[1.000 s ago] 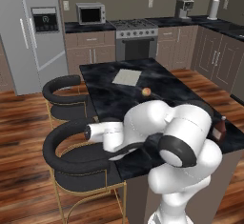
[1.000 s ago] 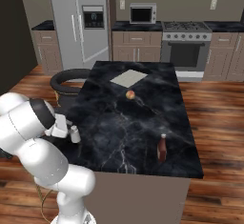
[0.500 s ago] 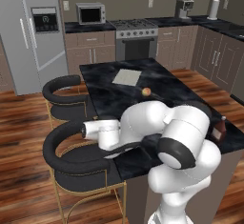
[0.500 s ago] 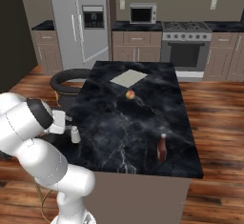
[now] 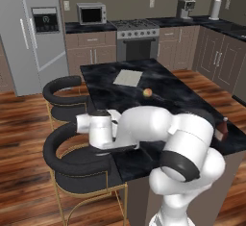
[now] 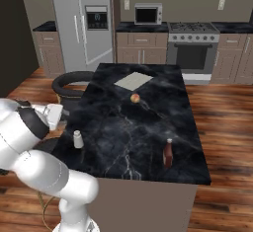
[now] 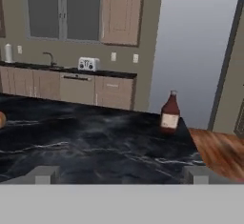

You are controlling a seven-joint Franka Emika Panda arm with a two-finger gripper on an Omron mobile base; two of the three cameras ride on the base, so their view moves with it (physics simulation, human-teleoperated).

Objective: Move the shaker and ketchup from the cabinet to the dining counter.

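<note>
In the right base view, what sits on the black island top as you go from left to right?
shaker → pale mat → small orange fruit → ketchup, all on the dining counter.

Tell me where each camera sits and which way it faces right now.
Left base view: behind the arm's left, facing the counter and stove; arm lower right.
Right base view: behind its right, same counter, shaker, ketchup; arm lower left.
Hand view: low, looking across the counter at the ketchup; open gripper at bottom.
All share the ketchup.
</note>
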